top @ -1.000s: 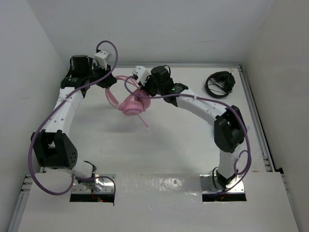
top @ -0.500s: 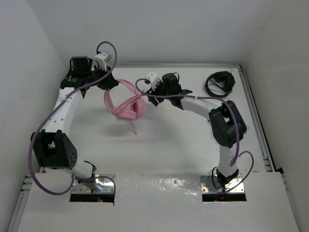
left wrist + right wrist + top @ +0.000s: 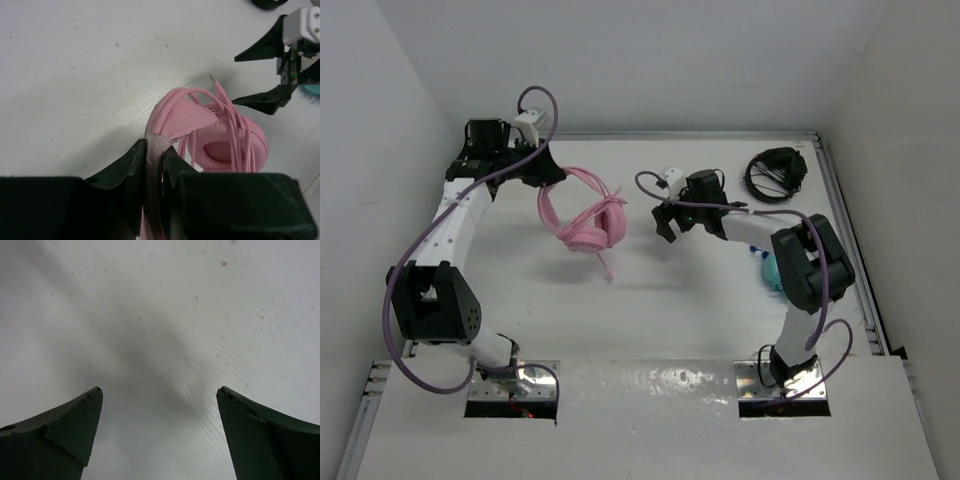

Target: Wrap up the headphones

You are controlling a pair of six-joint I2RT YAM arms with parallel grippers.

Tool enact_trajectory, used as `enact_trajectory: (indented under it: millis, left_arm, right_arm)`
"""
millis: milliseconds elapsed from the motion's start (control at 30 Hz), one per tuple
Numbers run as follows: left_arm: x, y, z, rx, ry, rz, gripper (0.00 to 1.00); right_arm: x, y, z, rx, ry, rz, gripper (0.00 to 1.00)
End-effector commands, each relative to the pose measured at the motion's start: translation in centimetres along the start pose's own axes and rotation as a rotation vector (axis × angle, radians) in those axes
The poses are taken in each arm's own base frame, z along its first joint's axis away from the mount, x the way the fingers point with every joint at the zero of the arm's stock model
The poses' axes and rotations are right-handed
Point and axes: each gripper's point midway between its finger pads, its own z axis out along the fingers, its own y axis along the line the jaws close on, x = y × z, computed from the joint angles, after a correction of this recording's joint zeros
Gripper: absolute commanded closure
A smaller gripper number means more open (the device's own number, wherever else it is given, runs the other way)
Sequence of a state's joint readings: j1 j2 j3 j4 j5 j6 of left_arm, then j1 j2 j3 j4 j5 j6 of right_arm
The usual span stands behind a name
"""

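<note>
The left pincer (image 3: pixel 154 150) is clamped on the thin headband of the pink over-ear headphones (image 3: pixel 590 226), at the rear left of the white counter (image 3: pixel 660 300). Their cable loops over one earcup. The right pincer (image 3: pixel 159 396) is spread wide and empty, near the headphones.

No writing, label or number can be read; any markings seem too small.

Bright, even overhead light, soft grey shadows, wrist views' foreground seemingly blurred.
</note>
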State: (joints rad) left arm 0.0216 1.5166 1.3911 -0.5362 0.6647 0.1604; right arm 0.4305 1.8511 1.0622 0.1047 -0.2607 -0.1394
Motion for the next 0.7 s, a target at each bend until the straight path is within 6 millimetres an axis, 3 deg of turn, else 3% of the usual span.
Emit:
enact_trajectory:
  millis: [0,67,133,333,400,433,467,533,567,633,667]
  left_arm:
    - [-3.4,0.3,-0.8,0.044,-0.108,-0.028,1.0]
    - [-4.5,1.0,-1.2,0.049,-0.146,-0.032,1.0]
    - [-5.6,3.0,-2.0,0.035,-0.208,-0.069,1.0]
    - [-6.2,9.9,-3.7,-0.058,-0.347,-0.247,1.0]
    - [-5.7,13.1,-4.2,-0.088,-0.375,-0.337,1.0]
    - [-6.7,14.5,-4.8,-0.098,-0.43,-0.315,1.0]
    - [-5.8,17.1,-5.2,-0.117,-0.447,-0.404,1.0]
    - [-6.2,19.4,-5.8,-0.114,-0.506,-0.424,1.0]
    - [-4.7,21.8,-5.6,-0.128,-0.503,-0.505,1.0]
    - [-4.0,24.3,-5.7,-0.159,-0.51,-0.543,1.0]
    - [-2.4,25.9,-4.8,-0.174,-0.492,-0.576,1.0]
  right_arm:
    - [-2.3,-1.1,-2.3,0.071,-0.098,0.024,0.06]
    - [-2.3,-1.3,-2.9,0.101,-0.104,0.047,0.05]
    - [-2.2,-1.1,-3.4,0.109,-0.109,0.075,0.04]
    - [-2.3,-0.2,-4.1,0.083,-0.141,0.093,0.03]
    - [-1.8,0.0,-4.1,0.081,-0.141,0.097,0.03]
    - [-2.0,0.1,-4.1,0.074,-0.151,0.094,0.03]
    - [-1.9,0.3,-4.1,0.067,-0.153,0.119,0.03]
    - [-2.0,0.6,-4.1,0.049,-0.161,0.13,0.03]
    - [-2.1,0.8,-4.0,0.041,-0.162,0.133,0.03]
    - [-2.2,0.8,-4.0,0.038,-0.164,0.132,0.03]
    - [-2.3,0.7,-3.9,0.04,-0.164,0.134,0.03]
